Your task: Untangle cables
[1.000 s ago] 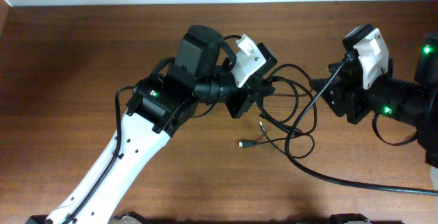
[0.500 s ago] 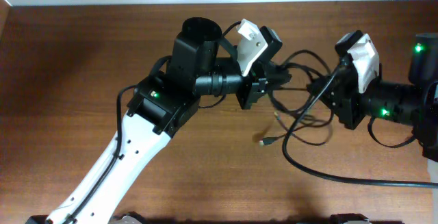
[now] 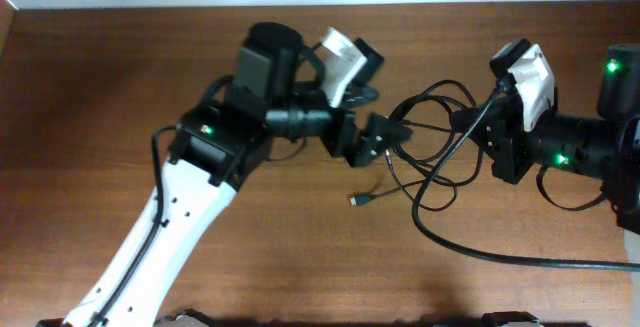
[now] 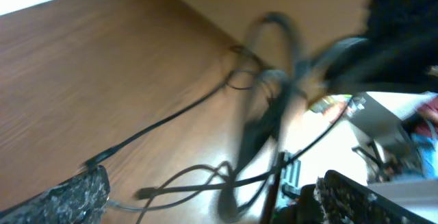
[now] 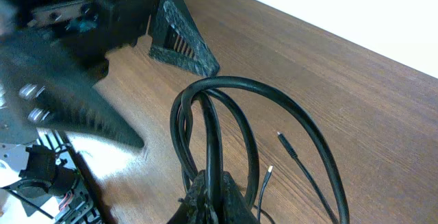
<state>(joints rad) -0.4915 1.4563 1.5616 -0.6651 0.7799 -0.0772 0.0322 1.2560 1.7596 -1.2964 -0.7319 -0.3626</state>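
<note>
Right jaws: clamped together on the cables (image 5: pixel 233 80), whose loops rise from the tips.
Left jaws: wide apart, with blurred cables between the fingers (image 4: pixel 72 196).
Cables: a tangle between both arms over the counter (image 3: pixel 120 67); one plug (image 3: pixel 355 201) hangs loose.

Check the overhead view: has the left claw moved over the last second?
Yes. The left claw, judged by its white housing, sits nearer the table's far edge than before, and it now stands open.
</note>
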